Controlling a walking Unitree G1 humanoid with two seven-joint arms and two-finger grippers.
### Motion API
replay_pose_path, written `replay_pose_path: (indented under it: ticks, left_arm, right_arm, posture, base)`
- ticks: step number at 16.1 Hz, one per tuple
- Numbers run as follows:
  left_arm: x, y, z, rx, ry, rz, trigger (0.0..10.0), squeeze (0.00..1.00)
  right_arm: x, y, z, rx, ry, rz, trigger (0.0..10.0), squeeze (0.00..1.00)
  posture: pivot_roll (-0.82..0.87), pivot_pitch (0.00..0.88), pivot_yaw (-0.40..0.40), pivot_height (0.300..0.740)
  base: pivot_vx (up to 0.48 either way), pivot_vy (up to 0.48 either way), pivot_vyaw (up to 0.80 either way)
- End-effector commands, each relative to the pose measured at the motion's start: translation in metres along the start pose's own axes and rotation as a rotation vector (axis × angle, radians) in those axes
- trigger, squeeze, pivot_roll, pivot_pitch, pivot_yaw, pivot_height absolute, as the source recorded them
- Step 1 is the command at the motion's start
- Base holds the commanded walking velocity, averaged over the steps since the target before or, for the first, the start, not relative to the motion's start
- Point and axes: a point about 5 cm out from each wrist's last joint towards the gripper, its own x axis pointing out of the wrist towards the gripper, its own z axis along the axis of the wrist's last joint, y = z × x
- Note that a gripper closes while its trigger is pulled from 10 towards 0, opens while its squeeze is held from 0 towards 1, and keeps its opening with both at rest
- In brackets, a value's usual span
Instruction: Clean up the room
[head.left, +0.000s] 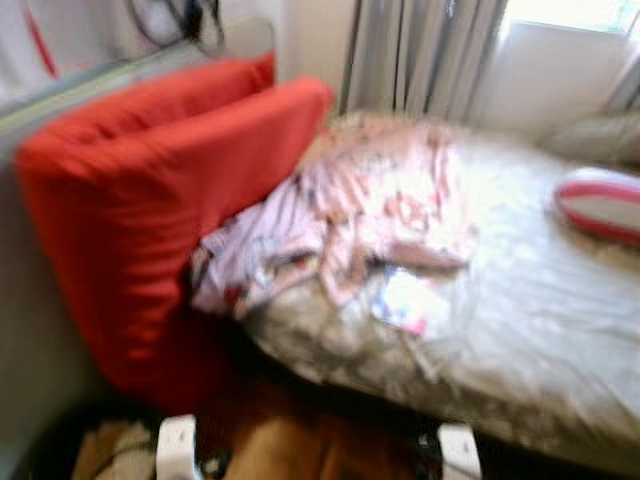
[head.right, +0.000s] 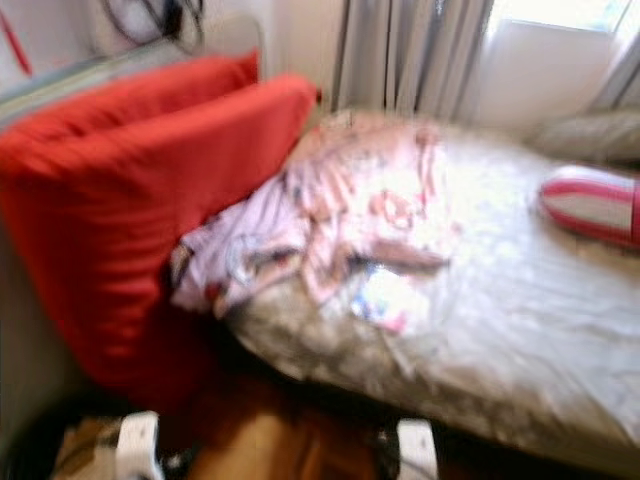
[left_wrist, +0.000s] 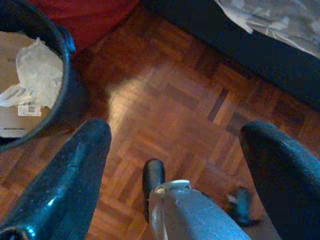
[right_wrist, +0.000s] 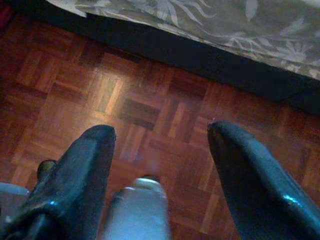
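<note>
The two big cushions (head.left: 170, 200) are plain bright red. The heap of clothes (head.left: 350, 215) on the bed is pale pink and lilac, with stripes and small darker blots. The bedspread (right_wrist: 240, 25) is grey-beige with a paler leaf print. A pillow (head.left: 600, 205) is white with red stripes. The curtains (head.left: 420, 55) are grey. The floor (right_wrist: 150, 100) is reddish-brown parquet in a woven block pattern. The bin (left_wrist: 70, 95) is black, with white crumpled paper (left_wrist: 35, 72) inside.

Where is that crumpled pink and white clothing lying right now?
In the left eye view, the crumpled pink and white clothing lies heaped on the bed's pale leaf-patterned cover, at its left end, against the big red cushions.
</note>
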Motion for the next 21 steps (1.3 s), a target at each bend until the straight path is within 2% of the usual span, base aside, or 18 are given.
replay_pose_path:
  ticks: [1, 21]
  left_arm:
    - [0.0015, -0.0063, 0.0017, 0.007, 0.002, -0.019, 10.0, 0.0]
    - [0.001, -0.0061, 0.0002, 0.02, 0.009, -0.028, 10.0, 0.0]
  right_arm:
    - [-0.0012, -0.0082, -0.0012, 0.002, 0.005, -0.025, 10.0, 0.0]
    - [-0.0014, -0.0081, -0.0011, 0.011, -0.005, -0.026, 10.0, 0.0]
  posture:
    - [0.05, 0.003, -0.018, 0.74]
    - [0.03, 0.017, -0.012, 0.74]
  base:
    - [0.0, -0.424, 0.0]
    - [0.0, -0.426, 0.0]
